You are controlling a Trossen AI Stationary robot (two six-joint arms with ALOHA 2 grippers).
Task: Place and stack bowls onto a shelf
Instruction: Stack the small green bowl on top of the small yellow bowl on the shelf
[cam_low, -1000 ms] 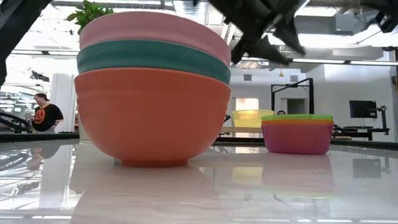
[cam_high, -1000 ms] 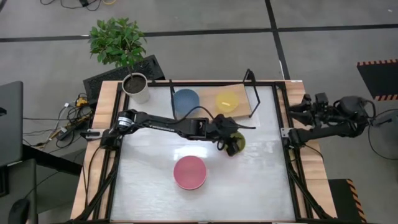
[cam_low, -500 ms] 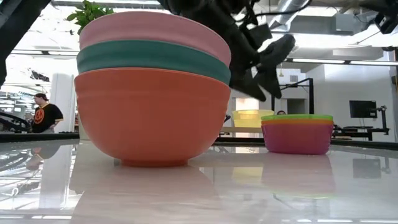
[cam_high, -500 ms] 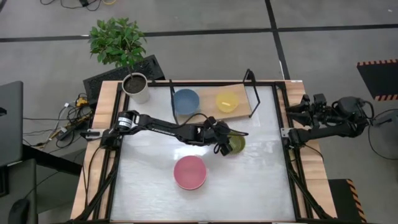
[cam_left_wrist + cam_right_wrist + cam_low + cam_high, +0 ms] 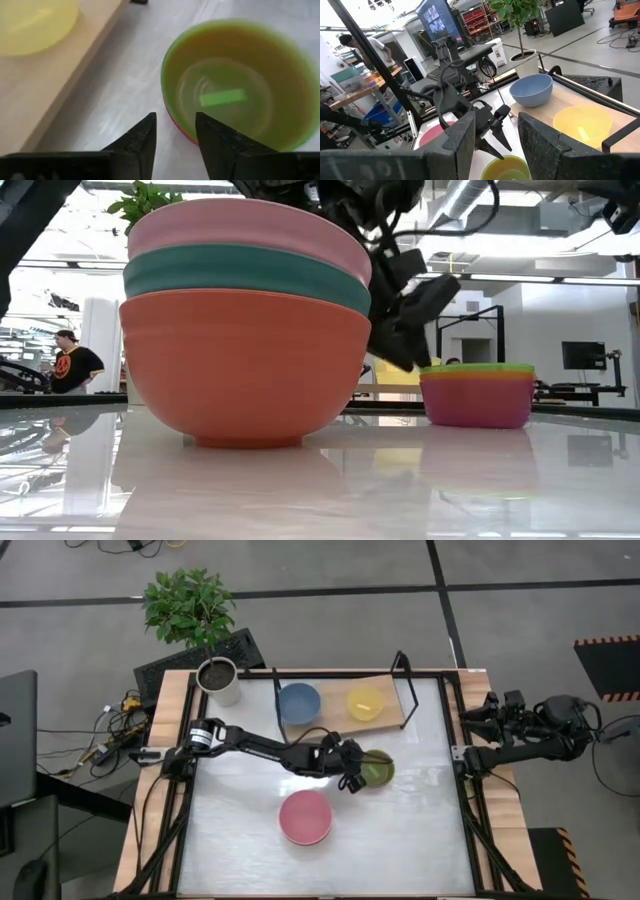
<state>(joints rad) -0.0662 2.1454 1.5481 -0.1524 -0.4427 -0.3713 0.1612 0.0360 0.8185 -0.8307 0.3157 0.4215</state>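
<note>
Left arm reaches across the middle of the tabletop (image 5: 420, 830). Left gripper (image 5: 354, 776) sits at the near-left rim of the green bowl (image 5: 376, 770). In the left wrist view the gripper (image 5: 175, 131) has its two fingers parted with a narrow gap. One finger is just outside the rim of the green bowl (image 5: 240, 80), the other overlaps the rim from above. Cannot tell whether either finger touches the bowl. Nothing is clamped between them.

Low view: green bowl (image 5: 478, 368) is the top of a small stack, with an orange layer under it and a purple bowl (image 5: 478, 402) at the bottom, all standing on the tabletop. Left gripper (image 5: 405, 320) hangs just beside that stack's upper edge.

Second stack nearer the front of the tabletop: pink bowl (image 5: 305, 816) on top, seen from above. Low view shows the pink bowl (image 5: 250, 225) over a teal bowl (image 5: 240, 272) over an orange-red bowl (image 5: 240, 360).

Shelf (image 5: 335, 720) stands along the far edge of the tabletop. On it, side by side and apart: blue bowl (image 5: 299, 701) on the left, yellow bowl (image 5: 365, 702) on the right. Both are single bowls, upright.

Right arm is parked off the right edge of the tabletop. Right gripper (image 5: 478, 712) has its fingers partly open, holding nothing.

White plant pot (image 5: 218, 681) stands at the far-left corner. A person (image 5: 70, 365) stands in the room behind.
</note>
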